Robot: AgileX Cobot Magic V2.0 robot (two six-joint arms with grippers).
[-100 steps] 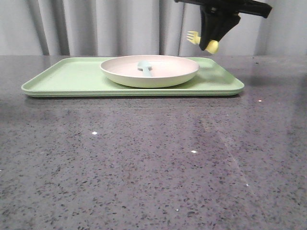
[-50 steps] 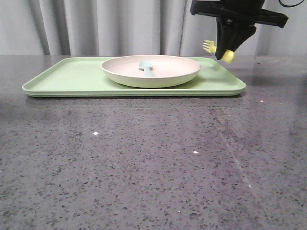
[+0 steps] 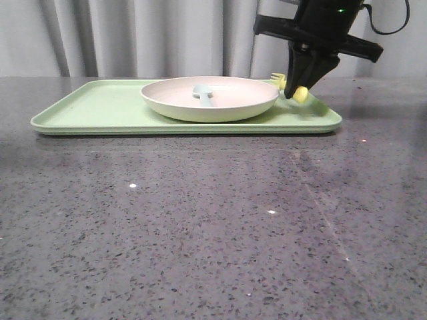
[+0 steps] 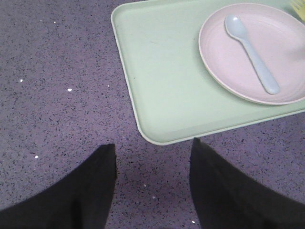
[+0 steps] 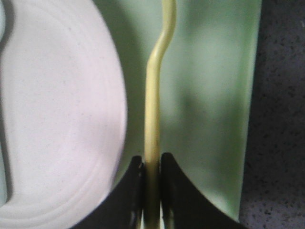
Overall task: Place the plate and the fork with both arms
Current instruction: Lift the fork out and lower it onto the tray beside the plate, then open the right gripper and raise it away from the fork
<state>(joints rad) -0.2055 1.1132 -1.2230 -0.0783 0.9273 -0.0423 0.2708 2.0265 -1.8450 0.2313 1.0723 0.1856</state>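
pinching slim yellow fork (image 5: 153, 95) edge-on, right tool (image 5: 152, 186) clamped, left tool (image 4: 152, 186) open, empty

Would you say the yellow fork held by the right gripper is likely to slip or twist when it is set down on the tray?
The fork looks thin, stiff and light, likely plastic. The right gripper pinches it edge-on by its narrow handle, so it could pivot. Released over the tray, it would probably fall flat beside the plate rather than roll.
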